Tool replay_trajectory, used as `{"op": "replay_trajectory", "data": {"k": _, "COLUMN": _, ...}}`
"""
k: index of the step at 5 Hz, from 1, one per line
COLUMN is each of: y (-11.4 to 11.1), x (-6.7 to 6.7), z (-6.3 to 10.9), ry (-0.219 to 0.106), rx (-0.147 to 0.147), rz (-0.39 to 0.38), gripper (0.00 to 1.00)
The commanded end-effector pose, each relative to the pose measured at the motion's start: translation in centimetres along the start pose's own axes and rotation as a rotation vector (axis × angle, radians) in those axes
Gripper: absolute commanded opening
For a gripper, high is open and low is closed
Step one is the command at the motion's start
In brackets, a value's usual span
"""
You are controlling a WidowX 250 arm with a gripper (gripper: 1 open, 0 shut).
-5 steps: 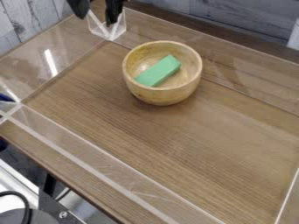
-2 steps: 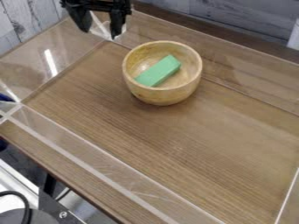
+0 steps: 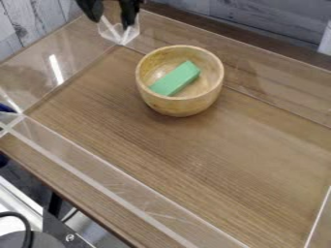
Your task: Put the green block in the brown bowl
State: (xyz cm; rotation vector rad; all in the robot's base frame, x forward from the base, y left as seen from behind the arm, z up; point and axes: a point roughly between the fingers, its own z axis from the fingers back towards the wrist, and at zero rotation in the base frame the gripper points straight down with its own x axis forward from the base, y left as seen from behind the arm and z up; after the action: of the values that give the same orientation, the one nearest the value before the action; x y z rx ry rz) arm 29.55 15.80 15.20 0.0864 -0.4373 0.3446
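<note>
The green block (image 3: pixel 173 78) lies tilted inside the brown bowl (image 3: pixel 180 103), which stands on the wooden table a little above the middle of the view. My gripper (image 3: pixel 110 14) hangs at the top left edge, up and to the left of the bowl and apart from it. Only its dark fingertips show. They stand apart with nothing between them, so it is open.
A clear plastic wall (image 3: pixel 52 68) runs around the wooden table top (image 3: pixel 195 174), with a low clear rail along the front left. A clear plastic piece (image 3: pixel 120 34) sits just below the gripper. Dark cables show at the bottom left corner.
The gripper dipped slightly lower into view about half a second ago and has gone back up to the top edge. The block and bowl have not moved.
</note>
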Motion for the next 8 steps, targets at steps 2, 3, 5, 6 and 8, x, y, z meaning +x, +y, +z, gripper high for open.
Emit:
{"op": "replay_trajectory", "data": {"k": 2, "y": -0.8, "x": 0.5, "z": 2.6, "ry": -0.095, "rx": 0.045, "rz": -0.011, "gripper": 1.0}}
{"op": "replay_trajectory", "data": {"k": 3, "y": -2.1, "x": 0.9, "z": 2.6, "ry": -0.112, "rx": 0.028, "rz": -0.064, "gripper": 0.0}}
{"op": "replay_trajectory", "data": {"k": 5, "y": -1.8, "x": 0.6, "z": 0.6, "ry": -0.121, "rx": 0.055, "rz": -0.106, "gripper": 1.0}}
{"op": "replay_trajectory", "data": {"k": 6, "y": -0.1, "x": 0.1, "z": 0.1, "ry": -0.133, "rx": 0.088, "rz": -0.088, "gripper": 1.0}}
{"op": "replay_trajectory", "data": {"k": 8, "y": 1.1, "x": 1.3, "z": 3.1, "ry": -0.07, "rx": 0.045, "rz": -0.078, "gripper": 1.0}}
